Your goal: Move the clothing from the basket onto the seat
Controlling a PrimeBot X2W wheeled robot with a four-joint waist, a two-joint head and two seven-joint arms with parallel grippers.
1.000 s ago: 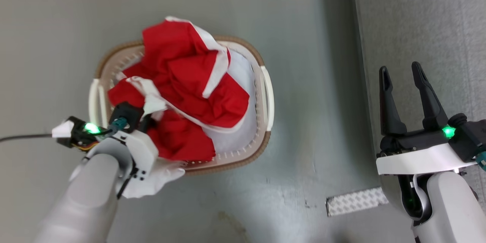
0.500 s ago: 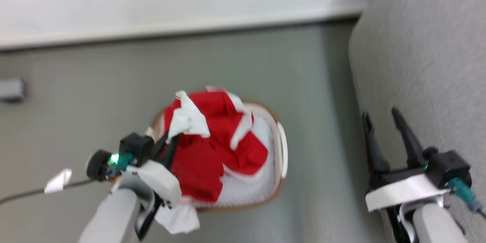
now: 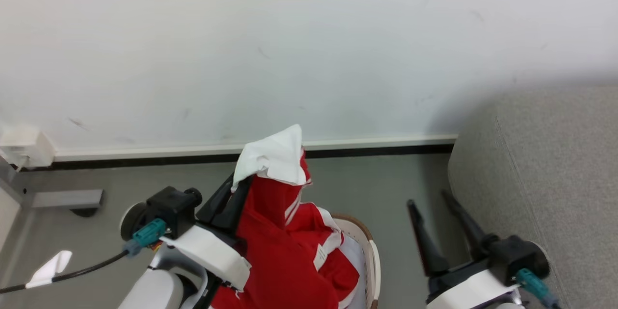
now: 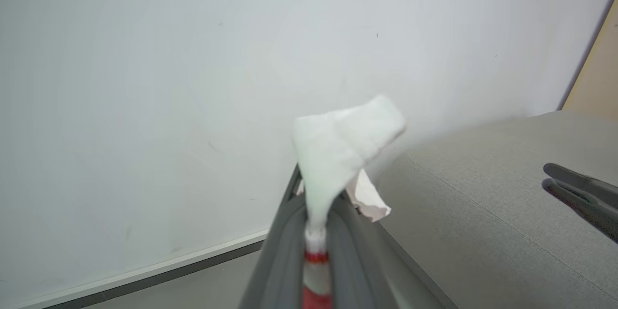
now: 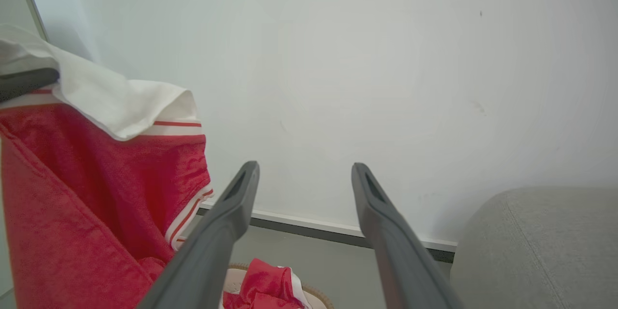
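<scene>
A plain, home-like room: a grey fabric sofa [image 3: 545, 164] at 3 o'clock, a laundry basket [image 3: 374, 263] of clothing [image 3: 280, 260] at 6 o'clock, smooth grey floor [image 3: 381, 183], bare white wall [image 3: 289, 34] with skirting [image 3: 386, 143] at 12 o'clock.

The grey floor [image 3: 386, 178] runs back to a white skirting board [image 3: 386, 142] at the far wall. The basket [image 3: 372, 263] stands on it near the middle. The grey seat [image 3: 545, 164] stands to the right, apart from the basket. A grey bar [image 3: 67, 198] lies far left.
</scene>
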